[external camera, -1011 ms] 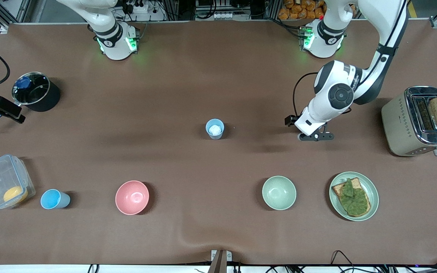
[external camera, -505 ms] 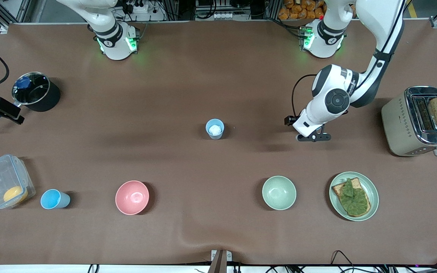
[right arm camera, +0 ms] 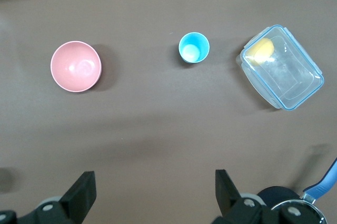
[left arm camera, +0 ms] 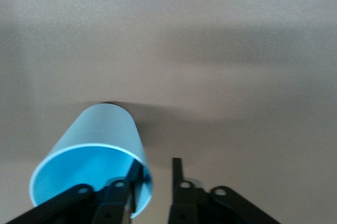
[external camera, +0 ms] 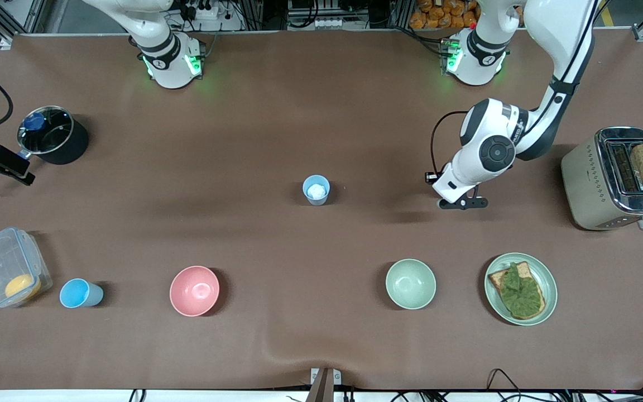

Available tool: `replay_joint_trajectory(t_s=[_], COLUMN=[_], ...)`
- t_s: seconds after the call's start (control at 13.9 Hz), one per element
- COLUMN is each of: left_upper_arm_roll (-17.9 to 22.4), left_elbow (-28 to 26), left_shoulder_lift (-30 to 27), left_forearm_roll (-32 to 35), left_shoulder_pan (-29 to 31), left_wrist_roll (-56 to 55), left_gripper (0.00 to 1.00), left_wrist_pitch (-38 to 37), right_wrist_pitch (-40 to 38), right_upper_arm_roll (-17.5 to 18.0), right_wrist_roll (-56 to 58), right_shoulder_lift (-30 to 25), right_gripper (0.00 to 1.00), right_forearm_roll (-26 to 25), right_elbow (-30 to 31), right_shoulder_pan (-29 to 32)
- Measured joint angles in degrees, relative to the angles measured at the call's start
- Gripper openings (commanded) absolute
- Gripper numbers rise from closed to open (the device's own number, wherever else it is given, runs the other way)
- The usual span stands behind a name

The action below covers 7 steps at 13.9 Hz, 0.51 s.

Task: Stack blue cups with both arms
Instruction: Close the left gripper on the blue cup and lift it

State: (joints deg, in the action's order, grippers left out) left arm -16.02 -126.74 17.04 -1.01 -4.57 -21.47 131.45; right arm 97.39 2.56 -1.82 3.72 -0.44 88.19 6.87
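One blue cup [left arm camera: 95,145] stands upright at my left gripper [left arm camera: 155,169]. One finger [left arm camera: 131,179] is inside its mouth and the other stands just outside, apart from the wall, so the jaws are narrow but open. In the front view my left gripper [external camera: 462,202] hangs low between the table's middle and the toaster, and its hand hides that cup. A second blue cup [external camera: 316,190] with something white inside stands upright mid-table. A third blue cup [external camera: 78,293] [right arm camera: 194,48] stands beside the clear box. My right gripper [right arm camera: 152,190] [external camera: 3,162] waits open, high by the black pot.
A toaster [external camera: 606,184] with a bread slice stands at the left arm's end. Nearer the camera are a plate [external camera: 547,279] of green-topped toast, a pale green bowl [external camera: 411,283] and a pink bowl [external camera: 194,290]. A black pot [external camera: 53,135] and a clear box [external camera: 9,267] are at the right arm's end.
The left arm's forearm and elbow have shifted slightly while its hand stays over the same spot. The right arm has hardly moved.
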Motion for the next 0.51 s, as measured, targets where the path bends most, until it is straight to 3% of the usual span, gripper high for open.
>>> replay_joint_trajectory(t_s=[0.14, 0.51], left_upper_arm_roll=[0.09, 0.21], left_elbow=[-0.11, 0.31], left_shoulder_lift=[-0.01, -2.41], left_forearm_roll=[0.0, 0.51], left_shoulder_pan=[0.51, 1.29], left_wrist_roll=[0.09, 1.01], left_gripper=[0.0, 0.0], left_wrist_pitch=[-0.19, -1.88], right_wrist_pitch=[0.0, 0.13], right_upper_arm_roll=[0.0, -0.01], right_wrist_roll=[0.0, 0.0], right_shoulder_lift=[0.0, 0.0], right_gripper=[1.0, 1.0], right_forearm_roll=[0.0, 0.0], right_elbow=[0.01, 0.02], right_shoulder_pan=[0.0, 0.0])
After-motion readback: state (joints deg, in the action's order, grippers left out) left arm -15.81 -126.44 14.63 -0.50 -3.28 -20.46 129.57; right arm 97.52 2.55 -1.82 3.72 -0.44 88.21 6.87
